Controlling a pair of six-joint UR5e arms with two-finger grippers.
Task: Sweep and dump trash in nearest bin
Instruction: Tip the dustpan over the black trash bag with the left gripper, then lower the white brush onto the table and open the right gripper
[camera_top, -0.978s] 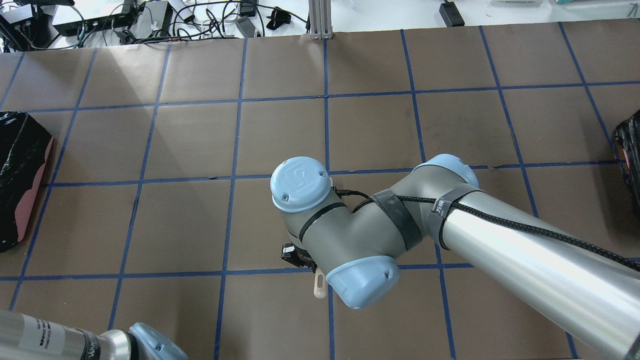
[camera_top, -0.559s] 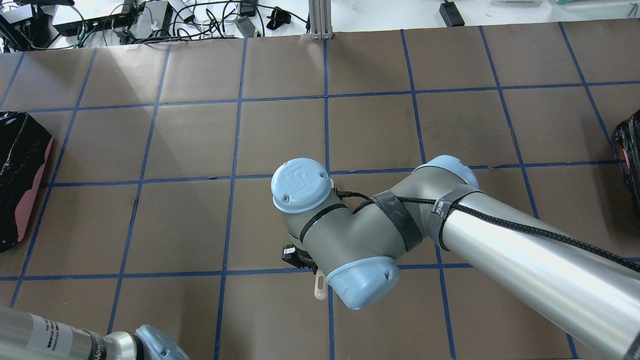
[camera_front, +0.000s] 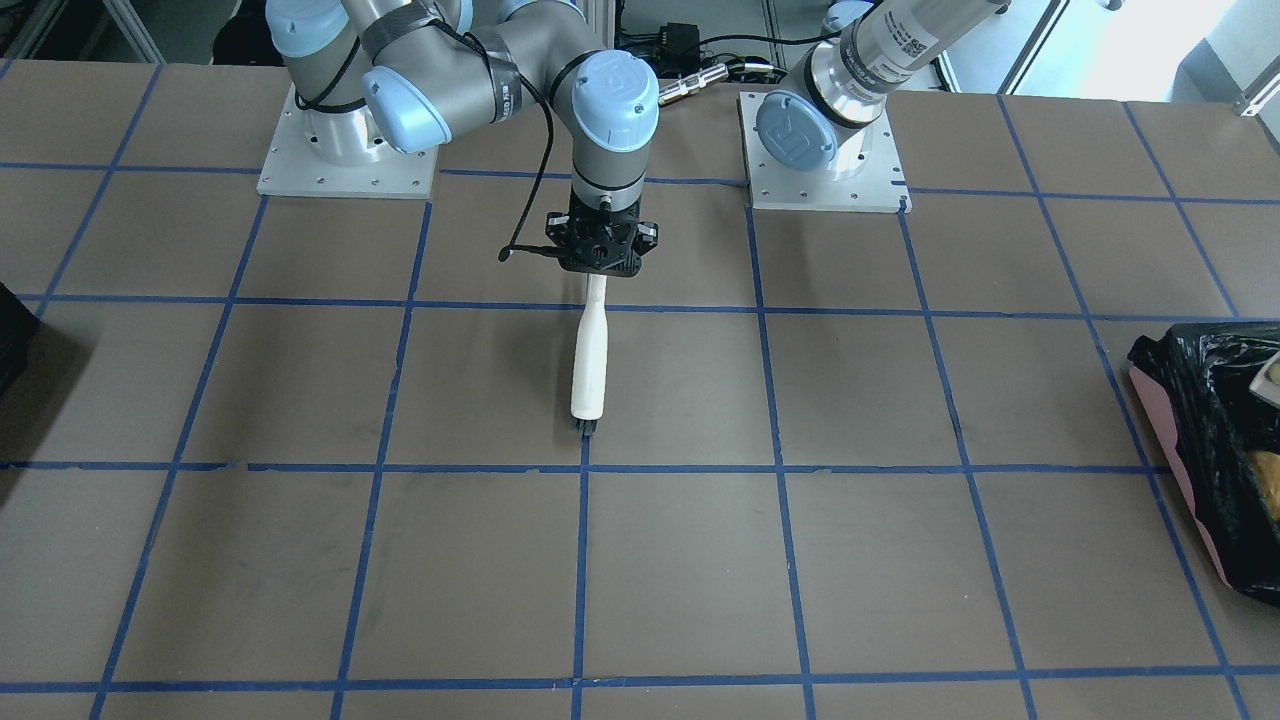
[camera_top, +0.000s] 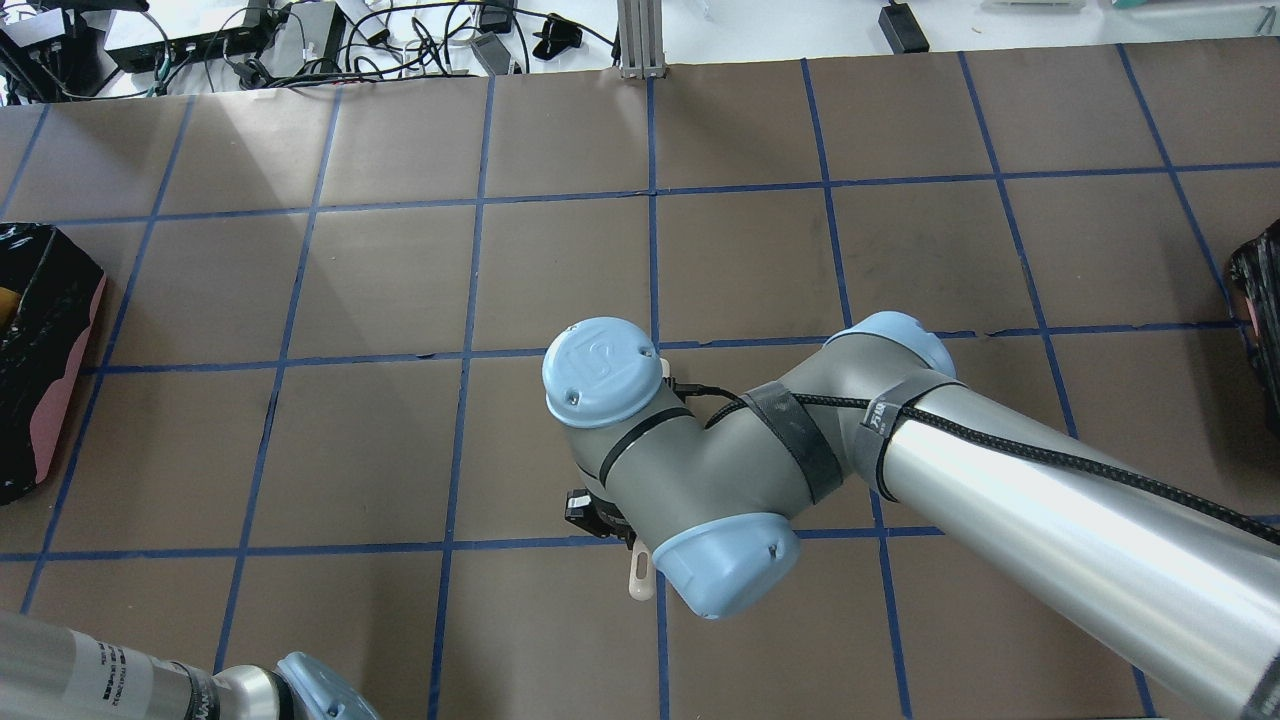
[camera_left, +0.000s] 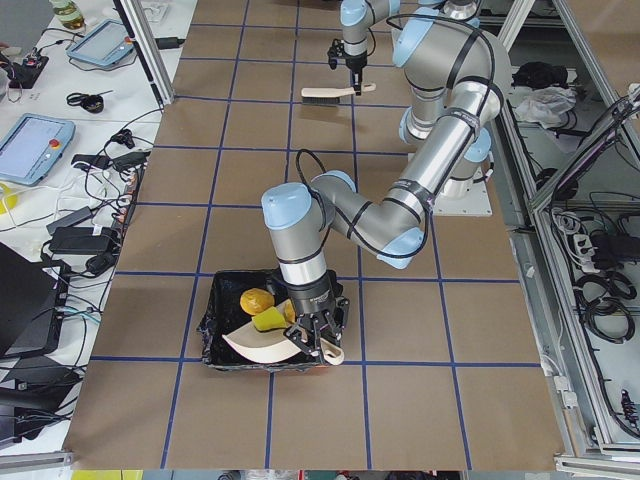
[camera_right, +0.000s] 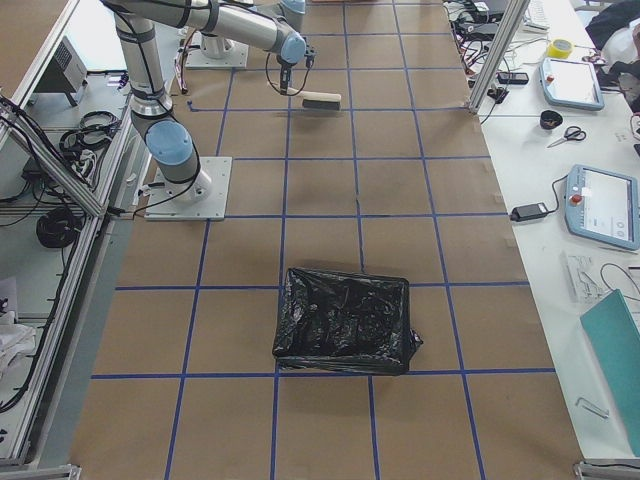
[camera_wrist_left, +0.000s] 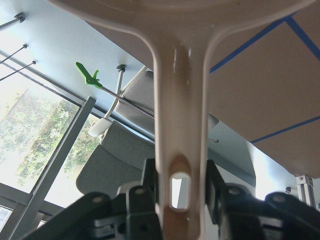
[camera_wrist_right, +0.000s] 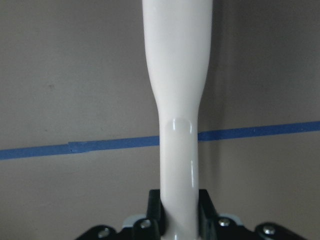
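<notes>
Left gripper (camera_wrist_left: 181, 192) is clamped on the dustpan (camera_left: 262, 346) handle, and the pan reaches out from the fingers over the bin (camera_left: 213, 330). Just past the pan's lip, inside the black bag, sits an orange-brown lump (camera_left: 257, 299); a yellow wedge (camera_left: 268, 320) is still on the pan. Right gripper (camera_wrist_right: 178, 215) is clamped on the brush (camera_front: 590, 360) handle. The brush extends flat ahead of it, low over the table (camera_front: 300, 560); can't tell if it touches.

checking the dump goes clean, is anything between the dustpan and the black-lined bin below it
Nothing visible does. The left gripper holds the dustpan tilted right over the open bin, and one yellowish trash piece already sits inside its rim. The brush, in the right gripper, is far off mid-table.
</notes>
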